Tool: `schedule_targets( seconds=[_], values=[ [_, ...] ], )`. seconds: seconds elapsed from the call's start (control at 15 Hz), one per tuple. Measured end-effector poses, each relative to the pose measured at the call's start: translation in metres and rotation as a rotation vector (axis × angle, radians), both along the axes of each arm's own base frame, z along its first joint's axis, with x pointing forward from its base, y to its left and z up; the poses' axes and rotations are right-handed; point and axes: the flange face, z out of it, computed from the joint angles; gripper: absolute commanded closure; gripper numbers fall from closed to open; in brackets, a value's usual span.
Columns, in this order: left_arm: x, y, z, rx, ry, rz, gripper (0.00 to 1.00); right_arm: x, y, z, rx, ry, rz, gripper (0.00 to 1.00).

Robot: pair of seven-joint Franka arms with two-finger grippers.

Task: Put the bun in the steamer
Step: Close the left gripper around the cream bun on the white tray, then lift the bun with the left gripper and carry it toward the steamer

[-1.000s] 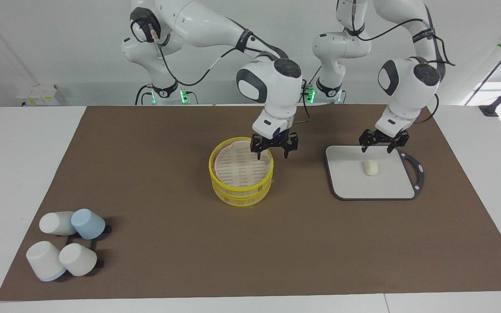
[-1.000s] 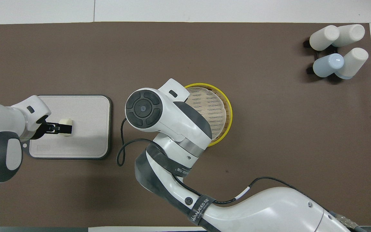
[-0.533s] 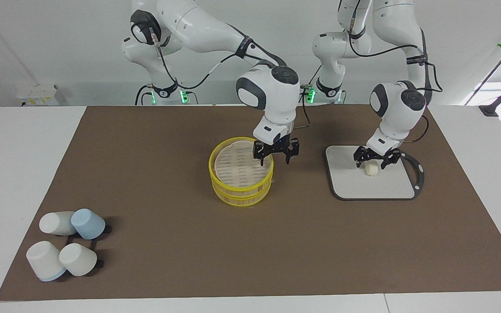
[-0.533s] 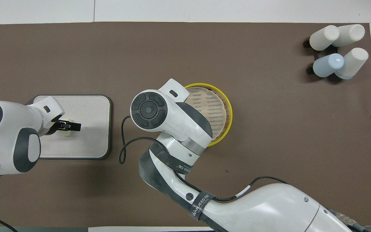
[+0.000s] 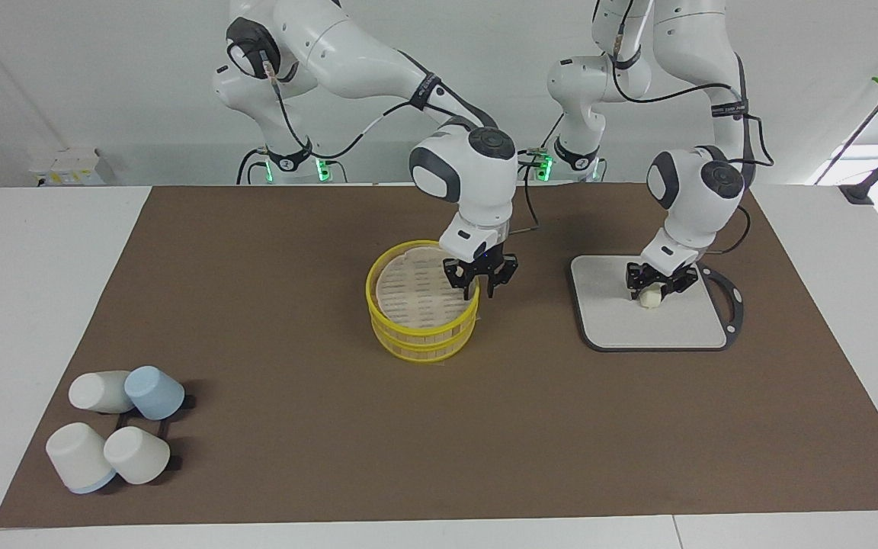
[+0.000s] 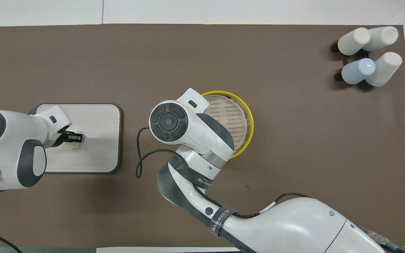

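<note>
On the grey square board (image 5: pixel 683 324), my left gripper (image 5: pixel 653 290) pinches the small cream-white bun (image 5: pixel 648 299); my right gripper (image 5: pixel 479 286) pinches the yellow-rimmed bamboo steamer (image 5: pixel 422 326) lid's rim.

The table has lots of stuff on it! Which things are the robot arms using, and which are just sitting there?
Being used:
bun on the grey board, under the left gripper
steamer with its lid, right gripper at its rim

Just sitting:
three white cups
blue cup

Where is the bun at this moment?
The bun lies on the grey board toward the left arm's end of the table, beside the steamer, with the left hand down around it.
</note>
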Motion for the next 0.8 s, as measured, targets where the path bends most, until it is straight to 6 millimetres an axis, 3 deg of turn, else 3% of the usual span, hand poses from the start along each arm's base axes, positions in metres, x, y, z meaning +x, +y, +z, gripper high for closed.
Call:
schedule_targets(
  seconds=[0.07,0.27,0.4,0.47,0.6,0.8],
  values=[
    [0.0,0.0,0.0,0.0,0.0,-0.001,0.69,0.0,0.0,0.002,0.001,-0.002,-0.001,1.0],
    [0.0,-0.001,0.001,0.0,0.004,-0.001,0.69,-0.001,-0.001,0.003,0.0,0.002,-0.021,1.0],
    [0.007,-0.002,0.013,0.0,0.037,0.007,0.68,-0.001,-0.001,0.005,-0.004,0.007,-0.024,1.0],
    [0.015,-0.004,0.03,0.0,0.062,0.024,0.69,0.0,-0.003,0.007,-0.007,0.013,-0.03,1.0],
    [0.036,-0.019,0.081,0.001,0.101,0.074,0.68,0.012,-0.018,0.02,-0.031,0.027,-0.059,1.0],
    [0.052,-0.059,0.171,-0.003,0.137,0.144,0.68,0.047,-0.073,0.063,-0.062,0.068,-0.09,1.0]
  ],
)
